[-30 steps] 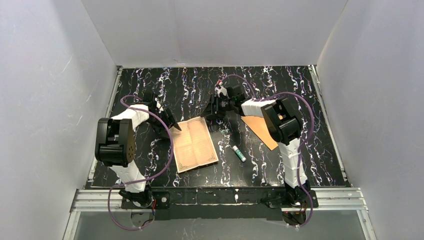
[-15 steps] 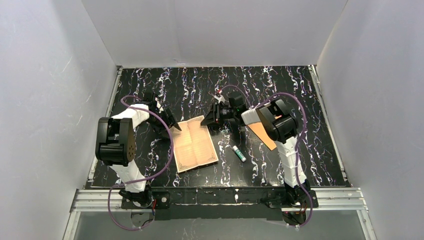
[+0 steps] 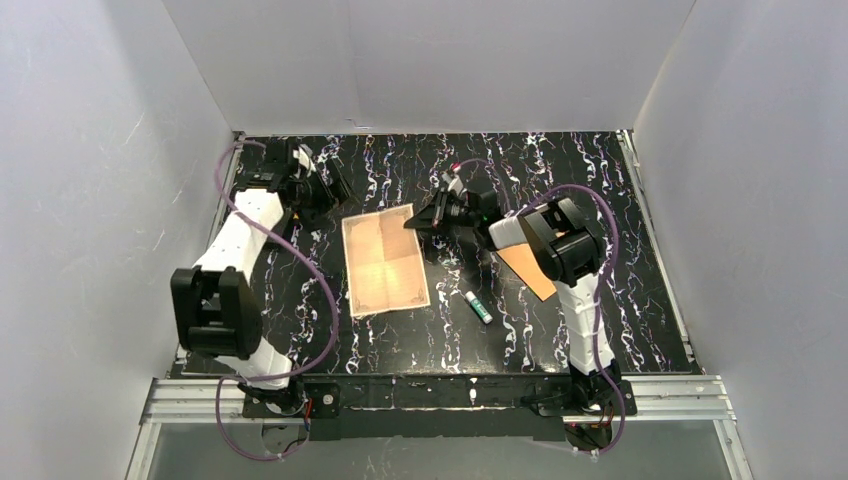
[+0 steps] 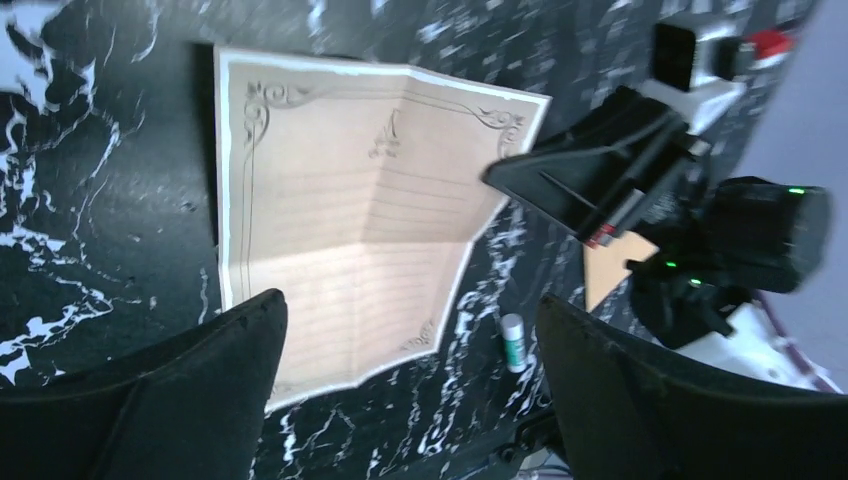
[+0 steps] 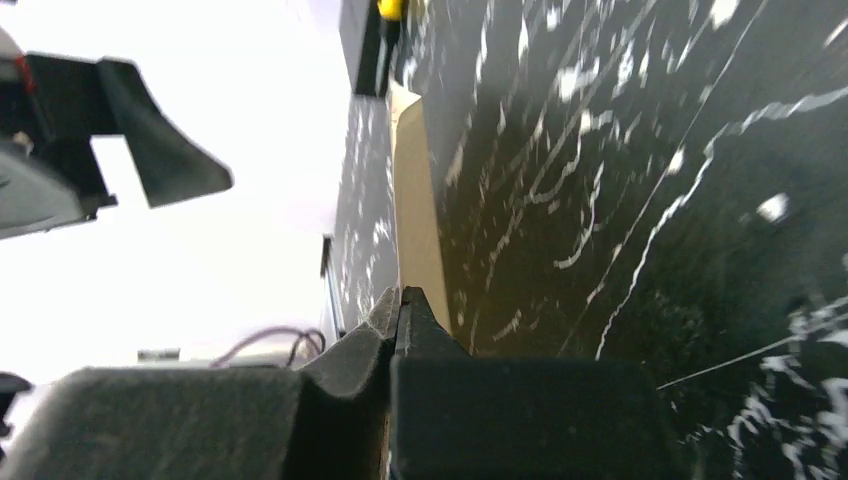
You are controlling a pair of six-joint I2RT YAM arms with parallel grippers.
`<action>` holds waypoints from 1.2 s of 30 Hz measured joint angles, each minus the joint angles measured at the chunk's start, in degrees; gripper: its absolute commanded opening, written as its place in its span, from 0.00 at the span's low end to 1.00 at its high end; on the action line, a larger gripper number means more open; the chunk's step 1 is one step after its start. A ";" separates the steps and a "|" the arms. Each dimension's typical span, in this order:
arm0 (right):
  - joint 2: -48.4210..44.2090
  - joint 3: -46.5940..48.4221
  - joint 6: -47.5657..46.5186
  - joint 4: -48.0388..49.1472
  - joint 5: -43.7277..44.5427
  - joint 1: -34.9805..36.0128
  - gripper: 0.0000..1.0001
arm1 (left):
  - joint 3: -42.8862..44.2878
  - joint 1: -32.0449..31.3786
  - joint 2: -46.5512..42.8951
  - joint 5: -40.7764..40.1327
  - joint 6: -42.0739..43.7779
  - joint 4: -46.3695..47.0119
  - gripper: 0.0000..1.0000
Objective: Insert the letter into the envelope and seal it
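Letter [image 3: 385, 262] held up over table [image 3: 640, 300], centre, printed face up. Right gripper [image 3: 411, 224] clenched on its far-right edge. Left gripper [image 3: 337, 187] jaws spread wide, empty, far-left, clear of sheet. Envelope [image 3: 531, 271] at right, partly under right arm.

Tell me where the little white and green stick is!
In the top view the stick lies on the table, between the letter and the envelope.

High rear overhead on the whole table [image 3: 640, 300]; wrist views closer, all sharing the letter [image 3: 385, 262].
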 measured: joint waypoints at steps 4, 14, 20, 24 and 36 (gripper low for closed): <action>-3.39 -0.15 3.85 2.14 5.53 -2.45 0.01 | 3.28 0.07 -5.77 0.61 -1.40 -0.20 0.98; -14.49 2.91 15.02 5.68 24.20 -5.90 0.01 | -3.08 0.17 -12.46 2.47 -13.07 6.69 0.98; -16.68 5.03 23.78 5.88 31.17 -5.51 0.01 | -15.41 0.22 -14.36 9.11 -28.72 24.04 0.98; -17.42 5.05 27.36 4.72 33.99 -5.16 0.01 | -15.32 -0.15 -11.50 11.98 -40.59 31.56 0.98; -17.70 5.11 32.70 2.69 38.29 -2.64 0.01 | -13.25 -5.79 -6.73 11.41 -67.91 28.48 0.98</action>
